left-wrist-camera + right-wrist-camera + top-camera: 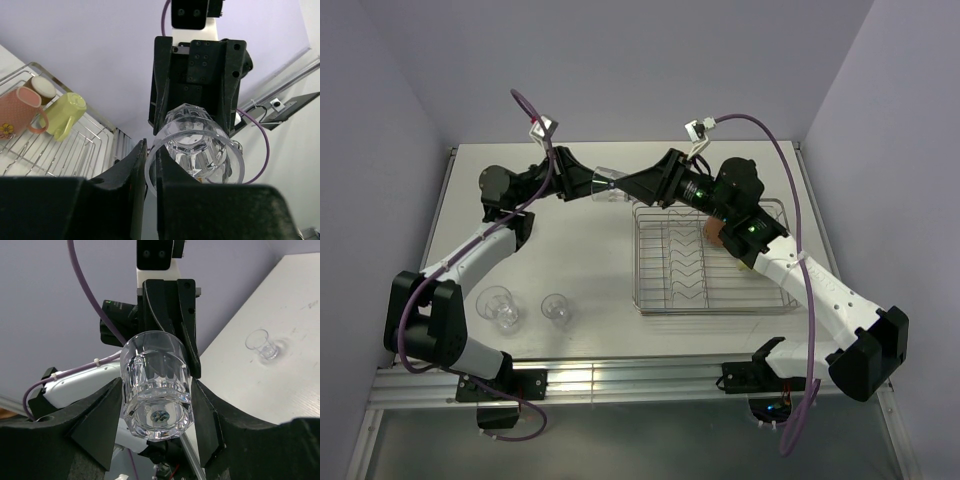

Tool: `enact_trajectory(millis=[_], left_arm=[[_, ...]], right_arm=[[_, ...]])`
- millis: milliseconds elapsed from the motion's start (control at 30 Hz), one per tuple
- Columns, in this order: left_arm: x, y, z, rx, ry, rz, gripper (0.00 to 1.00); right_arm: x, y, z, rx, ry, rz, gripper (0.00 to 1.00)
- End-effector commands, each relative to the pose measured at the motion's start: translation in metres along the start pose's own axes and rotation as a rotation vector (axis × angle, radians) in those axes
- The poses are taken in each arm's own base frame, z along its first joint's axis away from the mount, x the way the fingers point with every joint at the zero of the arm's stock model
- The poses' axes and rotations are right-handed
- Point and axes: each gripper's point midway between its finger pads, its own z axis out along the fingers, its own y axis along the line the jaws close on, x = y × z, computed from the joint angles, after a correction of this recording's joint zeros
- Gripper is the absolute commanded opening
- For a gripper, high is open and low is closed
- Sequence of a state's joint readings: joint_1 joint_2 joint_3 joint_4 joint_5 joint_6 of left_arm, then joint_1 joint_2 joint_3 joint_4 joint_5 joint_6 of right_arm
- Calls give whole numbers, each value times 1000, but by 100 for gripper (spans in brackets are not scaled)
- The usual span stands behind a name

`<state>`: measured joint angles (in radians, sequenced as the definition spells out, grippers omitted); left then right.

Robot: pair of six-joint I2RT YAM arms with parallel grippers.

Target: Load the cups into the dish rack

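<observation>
Above the far side of the worktop [590,250], near the far-left corner of the dish rack [710,310], I have both arms meeting nose to nose. A clear glass tumbler [607,184] lies sideways in the air between them.

My left claw [151,161] is clamped on the tumbler's rim, one finger inside the mouth and one outside, so it pinches only the glass wall. That leaves the base and the faceted body free, which I judge is the point of the grip: the right claw [156,390] can come in from the other end. Its fingers [105,425] flank the body near the base on both sides and look to be at the glass. Neither wrist view tells me whether they are pressing or merely straddling it.

I read this as a handover, since the rack sits on the right arm's side.

Three cups are already in the rack's far-right end: a pink handled mug [20,107], a yellow-green mug [65,115] just beside it, and a brown cup [42,86] behind them. Two more tumblers [498,305] stand on the worktop near the left arm, well apart from the rack.

Before releasing the left claw I'd want the right one holding firmly, because smooth glass slips easily.
</observation>
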<state>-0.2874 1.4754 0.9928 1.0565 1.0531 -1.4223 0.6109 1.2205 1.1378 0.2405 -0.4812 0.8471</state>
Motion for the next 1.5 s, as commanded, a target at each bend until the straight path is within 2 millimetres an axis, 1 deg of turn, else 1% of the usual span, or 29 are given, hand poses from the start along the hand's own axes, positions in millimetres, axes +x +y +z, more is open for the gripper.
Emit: enact_trajectory(millis=[0, 67, 100, 167, 200, 300, 500, 533, 567, 600, 633, 667, 700, 733, 767, 800, 833, 867, 900, 933, 967, 1033, 1067, 1133, 1167, 1333, 1367, 1433, 1467], left_arm=[[-8, 16, -1, -70, -48, -5, 19], [-10, 24, -4, -108, -65, -18, 21], [-12, 25, -6, -120, -74, -15, 26], [-15, 34, -11, -166, -88, -24, 29], [-20, 35, -15, -183, -112, -17, 31], [-25, 40, -23, -220, -141, -17, 36], [-38, 51, -39, -312, -206, -14, 36], [-41, 59, -44, -365, -226, -27, 36], [-44, 66, -50, -409, -242, -33, 36], [-56, 63, -55, -454, -271, -10, 36], [-47, 84, -68, -578, -247, -49, 36], [-55, 98, -81, -692, -291, -44, 37], [-65, 97, -85, -756, -303, -27, 38], [-64, 104, -94, -822, -286, 1, 37], [-59, 113, -106, -904, -283, -25, 38], [-62, 111, -110, -935, -277, 11, 38], [-62, 110, -114, -964, -279, 21, 38], [-60, 114, -122, -1012, -283, 22, 38], [-61, 111, -126, -1031, -277, 50, 38], [-60, 111, -129, -1050, -274, 57, 38], [-57, 112, -133, -1072, -264, 56, 38], [-56, 110, -139, -1104, -258, 89, 39], [-55, 109, -142, -1115, -253, 95, 39], [-51, 109, -146, -1137, -236, 107, 39], [-49, 108, -148, -1144, -231, 111, 38], [-43, 110, -157, -1180, -220, 125, 39], [-42, 111, -157, -1181, -219, 125, 39], [-40, 113, -158, -1183, -214, 125, 39], [-39, 113, -159, -1184, -214, 123, 38]], right_arm=[[-2, 13, -1, -21, -14, -21, 8], [-3, 7, -3, 12, -18, -23, 7], [-7, 5, -5, 31, -34, -26, 7], [-7, 0, -8, 61, -38, -31, 6], [-10, -1, -10, 71, -48, -37, 6], [-14, -10, -15, 127, -63, -47, 6], [-20, -25, -24, 213, -74, -57, 5], [-24, -29, -26, 230, -85, -61, 5], [-23, -39, -31, 287, -78, -64, 5], [-25, -45, -34, 322, -78, -69, 5], [-26, -53, -37, 362, -73, -72, 5], [-30, -68, -46, 451, -67, -90, 5], [-29, -81, -48, 509, -55, -100, 5], [-29, -94, -52, 572, -46, -109, 5], [-29, -118, -60, 696, -23, -139, 5], [-28, -127, -63, 744, -3, -154, 5], [-20, -143, -73, 828, 42, -157, 4], [-18, -158, -72, 878, 75, -181, 3], [-19, -168, -76, 932, 82, -197, 2], [-13, -176, -80, 975, 117, -201, 1], [-11, -186, -79, 1001, 144, -215, 1], [-7, -196, -79, 1036, 183, -232, 1], [-1, -207, -78, 1063, 215, -231, 1], [1, -214, -77, 1091, 238, -243, 1], [7, -224, -75, 1109, 262, -240, 1], [26, -236, -60, 1117, 339, -257, 1], [32, -244, -59, 1133, 362, -260, 1], [35, -246, -53, 1137, 374, -271, 1], [42, -252, -50, 1152, 393, -278, 1]])
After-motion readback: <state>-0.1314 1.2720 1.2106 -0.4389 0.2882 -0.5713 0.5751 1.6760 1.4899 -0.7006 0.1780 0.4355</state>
